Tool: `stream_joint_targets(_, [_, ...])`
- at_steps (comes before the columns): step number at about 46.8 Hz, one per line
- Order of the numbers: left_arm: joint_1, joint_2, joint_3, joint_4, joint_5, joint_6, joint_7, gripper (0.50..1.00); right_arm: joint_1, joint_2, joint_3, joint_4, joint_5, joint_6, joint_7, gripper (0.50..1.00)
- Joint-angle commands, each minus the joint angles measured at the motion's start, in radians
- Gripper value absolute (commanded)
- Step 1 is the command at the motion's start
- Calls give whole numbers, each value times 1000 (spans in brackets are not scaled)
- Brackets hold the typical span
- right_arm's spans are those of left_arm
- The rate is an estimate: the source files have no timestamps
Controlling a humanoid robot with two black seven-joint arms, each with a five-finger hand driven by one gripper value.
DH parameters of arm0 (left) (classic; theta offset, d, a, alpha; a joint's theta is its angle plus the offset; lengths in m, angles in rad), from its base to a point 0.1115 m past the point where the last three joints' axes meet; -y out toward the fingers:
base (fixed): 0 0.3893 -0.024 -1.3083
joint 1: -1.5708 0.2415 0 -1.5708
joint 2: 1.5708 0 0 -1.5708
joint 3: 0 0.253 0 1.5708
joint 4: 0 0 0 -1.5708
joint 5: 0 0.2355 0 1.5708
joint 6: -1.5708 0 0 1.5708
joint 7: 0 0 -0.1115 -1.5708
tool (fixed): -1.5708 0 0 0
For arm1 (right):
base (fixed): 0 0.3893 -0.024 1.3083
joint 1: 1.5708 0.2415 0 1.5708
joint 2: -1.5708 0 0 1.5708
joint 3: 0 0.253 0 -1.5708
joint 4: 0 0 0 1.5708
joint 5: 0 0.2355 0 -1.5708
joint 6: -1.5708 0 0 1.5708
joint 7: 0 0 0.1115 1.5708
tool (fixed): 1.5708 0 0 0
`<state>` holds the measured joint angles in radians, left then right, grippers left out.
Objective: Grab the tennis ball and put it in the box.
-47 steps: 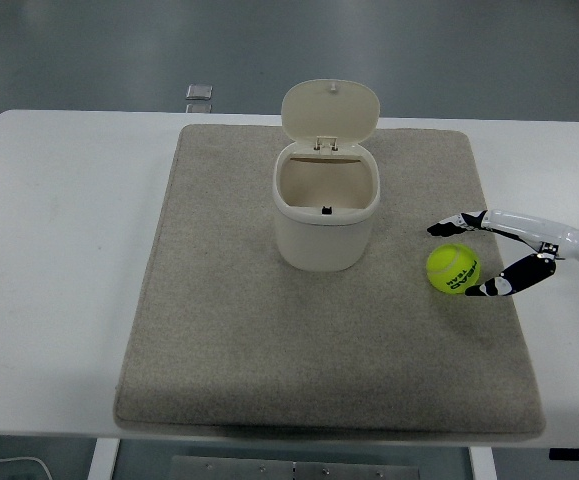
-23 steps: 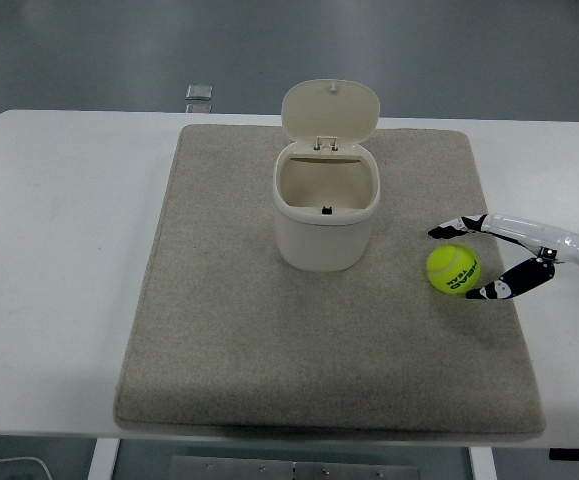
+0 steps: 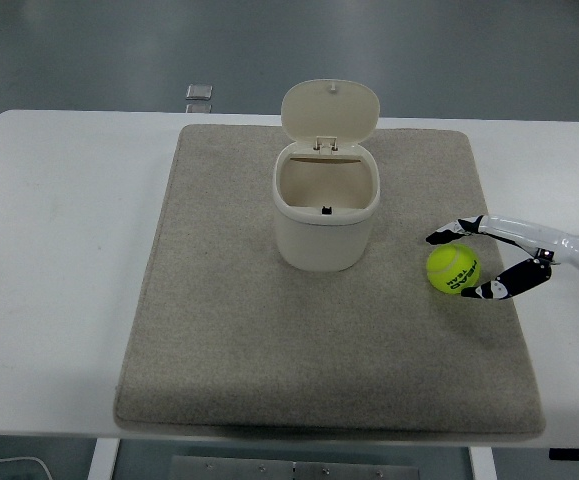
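Head view has my right hand (image 3: 466, 263) reaching in from the right edge, low over the grey mat (image 3: 219, 350), with the tennis ball (image 3: 453, 268) sitting between its spread digits. One finger group arcs round the far side of the ball, its dark tip just at the ball's upper left; the other comes in on the near right side, its tip beside the ball's lower edge. I read the fingers as open and cupped round the ball, not yet closed on it; whether either tip actually touches the felt I cannot tell from up here. The ball rests on the mat, right of the box (image 3: 325, 215) and a little nearer to me.

So I judge this as the grasp step, right at the point of closing. The box stands mid-mat with its lid (image 3: 329, 110) hinged up on the far side, mouth clear.

What I need next: close the fingers evenly so the ball doesn't squirt out leftward, lift clear of the mat, then carry left and farther over the rim before letting go. My left arm is out of view.
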<state>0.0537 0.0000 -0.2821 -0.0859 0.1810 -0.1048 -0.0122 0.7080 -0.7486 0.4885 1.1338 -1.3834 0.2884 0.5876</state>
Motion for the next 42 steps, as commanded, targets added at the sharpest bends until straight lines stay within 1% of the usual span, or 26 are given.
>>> stream_joint_targets(1, [0, 0, 0, 0, 0, -1, 0, 992, 1, 5, -1, -3, 0, 0, 0, 829])
stream_joint_targets(24, [0, 0, 0, 0, 0, 1, 0, 992, 1, 9, -19, -6, -14, -2, 0, 829])
stream_joint_targets(28, [0, 0, 0, 0, 0, 1, 0, 992, 1, 17, -21, -9, -19, -2, 0, 797])
stream_joint_targets(30, [0, 0, 0, 0, 0, 1, 0, 992, 1, 20, -21, -11, -26, -2, 0, 789])
stream_joint_targets(32, [0, 0, 0, 0, 0, 1, 0, 992, 1, 22, -21, -11, -32, -2, 0, 764])
stream_joint_targets(35, [0, 0, 0, 0, 0, 1, 0, 992, 1, 25, -19, -11, -34, -2, 0, 756])
stream_joint_targets(40, [0, 0, 0, 0, 0, -1, 0, 992, 1, 25, -19, -9, -34, -12, 0, 713])
stream_joint_targets(42, [0, 0, 0, 0, 0, -1, 0, 992, 2, 25, -19, -11, -34, -12, 0, 689])
